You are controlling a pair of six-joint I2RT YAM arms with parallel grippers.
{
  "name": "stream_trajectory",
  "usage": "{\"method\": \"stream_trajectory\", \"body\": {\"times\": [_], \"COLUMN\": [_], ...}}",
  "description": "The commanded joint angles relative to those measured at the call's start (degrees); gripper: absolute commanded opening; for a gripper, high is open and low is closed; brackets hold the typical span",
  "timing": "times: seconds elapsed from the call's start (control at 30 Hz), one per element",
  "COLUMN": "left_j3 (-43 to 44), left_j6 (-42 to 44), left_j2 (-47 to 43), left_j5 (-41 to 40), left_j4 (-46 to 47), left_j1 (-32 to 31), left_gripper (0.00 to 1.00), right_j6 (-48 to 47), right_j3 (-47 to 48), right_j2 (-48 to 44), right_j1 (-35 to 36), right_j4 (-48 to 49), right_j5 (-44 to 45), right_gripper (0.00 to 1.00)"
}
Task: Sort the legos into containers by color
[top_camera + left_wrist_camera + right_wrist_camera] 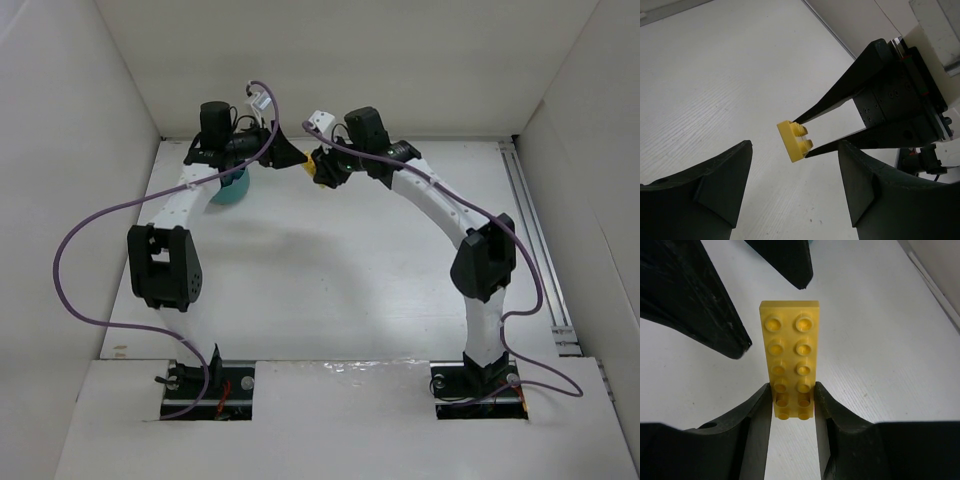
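Observation:
A long flat yellow lego (790, 340) is held above the table, one end clamped in my right gripper (794, 392), which is shut on it. In the top view this gripper (318, 166) is at the back centre, the lego (311, 169) showing at its tip. My left gripper (292, 156) faces it tip to tip. In the left wrist view the lego (795, 141) hangs just beyond the open left gripper (794, 146), apart from both fingers. The left fingers (715, 315) flank the lego's free end. The teal bowl (231, 190) lies mostly hidden under the left arm.
White walls enclose the white table (330, 270) on the left, back and right. A metal rail (535, 240) runs along the right edge. Purple cables (70, 260) loop off both arms.

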Motion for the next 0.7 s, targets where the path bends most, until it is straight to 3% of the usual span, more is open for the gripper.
{"method": "stream_trajectory", "body": {"times": [0.0, 0.13, 0.27, 0.3, 0.4, 0.47, 0.5, 0.53, 0.57, 0.67], "left_j3": [2.3, 2.8, 2.8, 2.8, 2.8, 2.8, 2.8, 2.8, 2.8, 3.8], "left_j6": [-1.2, -1.2, -1.2, -1.2, -1.2, -1.2, -0.4, -0.4, 0.6, 3.0], "left_j2": [0.1, 0.6, 1.2, 1.2, 1.2, 0.5, -0.2, -0.9, -1.6, -3.7], "left_j5": [1.7, 1.7, 2.2, 2.2, 2.2, 0.7, 0.2, -1.0, -3.3, -7.3], "left_j4": [2.4, 2.4, 2.9, 2.9, 2.9, 2.9, 2.4, 2.4, 1.9, -0.6], "left_j1": [-0.5, -0.5, -0.5, -0.5, -0.5, -0.5, -0.5, -0.5, -0.5, 2.2], "left_gripper": [0.65, 0.58, 0.44, 0.39, 0.11, 0.02, 0.02, 0.00, 0.00, 0.00], "right_j6": [0.7, 0.7, 1.3, 1.3, 1.3, 3.3, 4.5, 5.7, 6.6, 10.7], "right_j3": [0.7, 1.2, 1.8, 1.8, 1.8, 0.6, -1.1, -2.5, -4.2, -11.5], "right_j2": [-1.4, -1.4, -1.4, -1.4, -1.4, -1.4, -2.0, -2.9, -3.7, -7.3], "right_j1": [1.0, 2.1, 2.1, 2.1, 2.7, 2.7, 3.2, 3.2, 3.2, 0.7], "right_j4": [4.0, 5.2, 5.2, 5.2, 6.8, 9.8, 12.3, 12.3, 15.2, 17.6], "right_j5": [0.3, 0.8, 1.5, 1.5, 3.3, 5.2, 7.8, 9.2, 10.3, 11.6], "right_gripper": [0.00, 0.00, 0.00, 0.00, 0.02, 0.30, 0.50, 0.50, 0.68, 0.79]}}
